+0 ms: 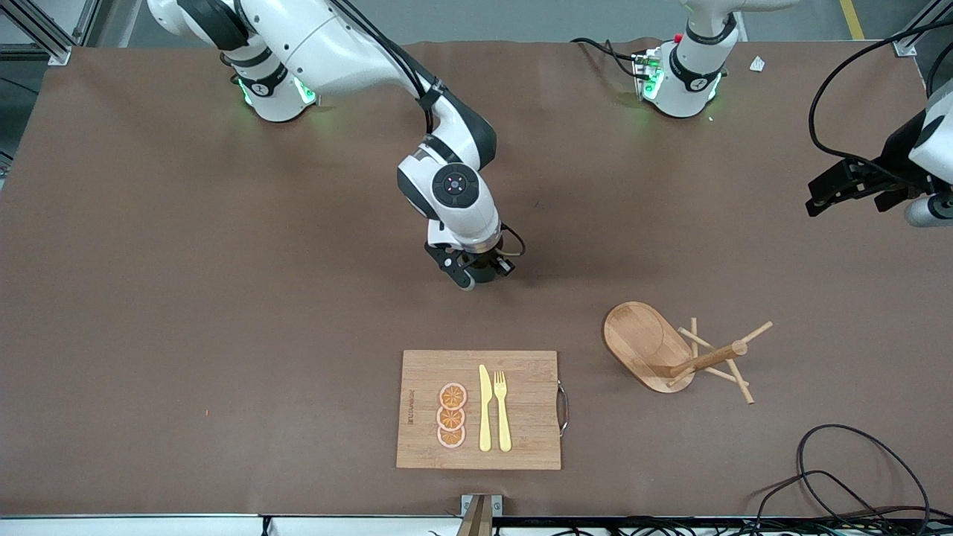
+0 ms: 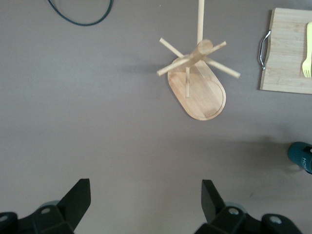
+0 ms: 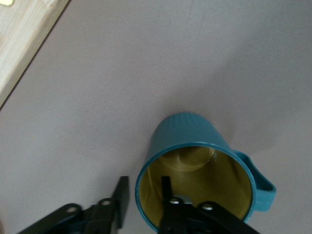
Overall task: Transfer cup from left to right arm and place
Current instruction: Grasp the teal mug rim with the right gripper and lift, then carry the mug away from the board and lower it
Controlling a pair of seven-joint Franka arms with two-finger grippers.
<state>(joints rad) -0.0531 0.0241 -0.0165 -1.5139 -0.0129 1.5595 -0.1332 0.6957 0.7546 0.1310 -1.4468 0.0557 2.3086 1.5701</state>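
Closing on the cup's rim, the right hand [image 1: 476, 272] has one finger inside and one outside (the cup is teal with a yellow-brown inside). It is over the bare tabletop [image 1: 223, 298], near the middle, and the board [image 1: 478, 409] lies nearer the front camera. The left hand [image 2: 146, 204] waits with fingers apart, up over the left arm's end, and a wooden stand [image 1: 670, 350] shows below it.
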